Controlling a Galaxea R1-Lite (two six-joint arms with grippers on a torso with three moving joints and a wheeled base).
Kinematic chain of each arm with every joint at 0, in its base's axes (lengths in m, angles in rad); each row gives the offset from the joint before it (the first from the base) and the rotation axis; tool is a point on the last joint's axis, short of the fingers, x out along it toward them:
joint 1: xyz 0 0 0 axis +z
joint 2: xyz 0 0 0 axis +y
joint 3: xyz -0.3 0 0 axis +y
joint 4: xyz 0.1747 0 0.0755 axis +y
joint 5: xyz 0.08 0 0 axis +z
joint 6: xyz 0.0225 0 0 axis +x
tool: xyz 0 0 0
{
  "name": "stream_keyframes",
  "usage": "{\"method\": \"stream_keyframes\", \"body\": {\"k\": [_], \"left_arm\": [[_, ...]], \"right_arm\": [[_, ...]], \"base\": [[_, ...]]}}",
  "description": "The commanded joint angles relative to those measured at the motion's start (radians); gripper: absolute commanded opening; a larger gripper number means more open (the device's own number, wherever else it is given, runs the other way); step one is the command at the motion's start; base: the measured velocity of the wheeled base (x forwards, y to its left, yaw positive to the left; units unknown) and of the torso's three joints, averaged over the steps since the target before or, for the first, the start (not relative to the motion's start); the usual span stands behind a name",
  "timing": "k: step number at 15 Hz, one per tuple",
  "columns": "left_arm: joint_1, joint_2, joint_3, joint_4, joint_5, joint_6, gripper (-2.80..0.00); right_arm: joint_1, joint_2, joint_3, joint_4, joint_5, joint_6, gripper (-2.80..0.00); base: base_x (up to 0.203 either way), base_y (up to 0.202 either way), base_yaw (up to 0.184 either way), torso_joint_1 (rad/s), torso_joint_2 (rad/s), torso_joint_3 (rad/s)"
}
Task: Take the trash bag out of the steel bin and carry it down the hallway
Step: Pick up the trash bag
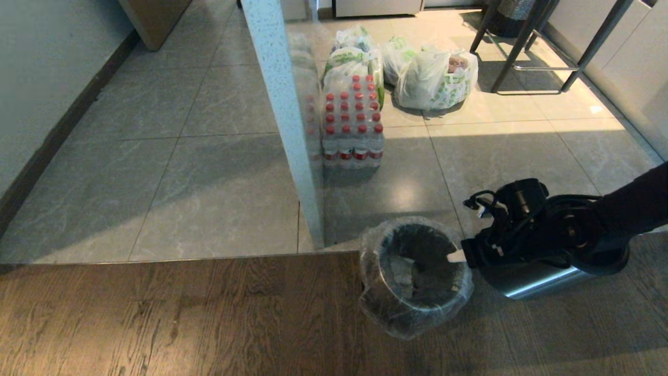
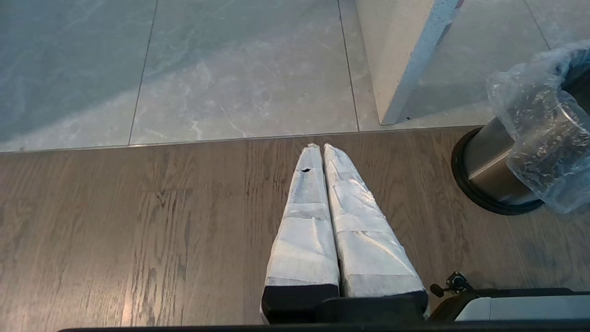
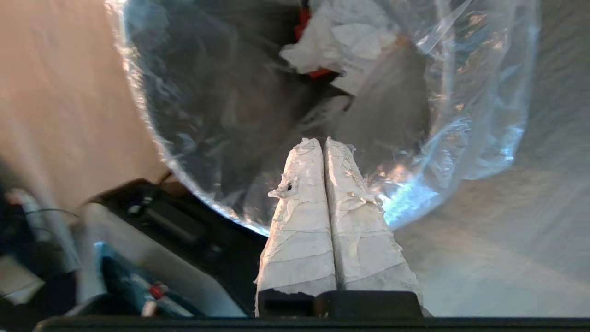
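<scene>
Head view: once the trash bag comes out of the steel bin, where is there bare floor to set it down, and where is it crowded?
Bare: the grey tiles between the left wall and the white partition, and the wood floor left of the steel bin. Crowded: behind the bin, the water bottle pack and grocery bags; beside it, the right gripper.
</scene>
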Motion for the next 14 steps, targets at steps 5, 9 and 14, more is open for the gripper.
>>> {"method": "stream_keyframes", "body": {"k": [5,9,14], "left_arm": [[-0.001,0.000,0.002,0.000,0.001,0.000,-2.80],[-0.001,0.000,0.002,0.000,0.001,0.000,-2.80],[-0.001,0.000,0.001,0.000,0.001,0.000,-2.80]], "right_arm": [[-0.031,-0.011,0.007,0.047,-0.082,-0.138,-2.80],[-0.049,-0.032,0.022,0.097,-0.085,-0.152,-2.80],[-0.132,-0.064,0.063,0.104,-0.079,-0.089,-2.80]], "base": [[0.000,0.000,0.000,0.000,0.00,0.000],[0.000,0.000,0.000,0.000,0.00,0.000],[0.000,0.000,0.000,0.000,0.00,0.000]]}}
